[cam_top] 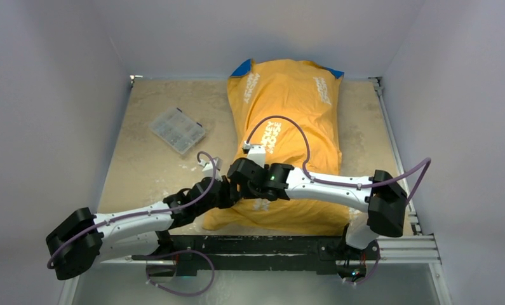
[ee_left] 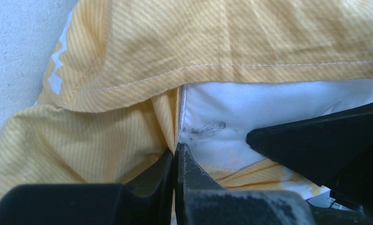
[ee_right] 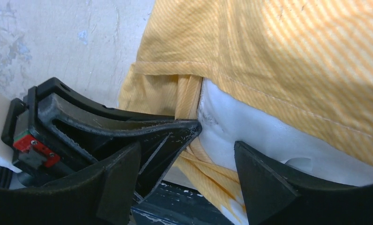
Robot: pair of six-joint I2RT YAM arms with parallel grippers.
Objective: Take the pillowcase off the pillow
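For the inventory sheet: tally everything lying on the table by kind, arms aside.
pillowcase: 1
pillow: 1
clear box: 1
Total: 3

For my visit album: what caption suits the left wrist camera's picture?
Left jaws, shut, pinch a fold of the orange-yellow pillowcase at its opening, where the white pillow shows.
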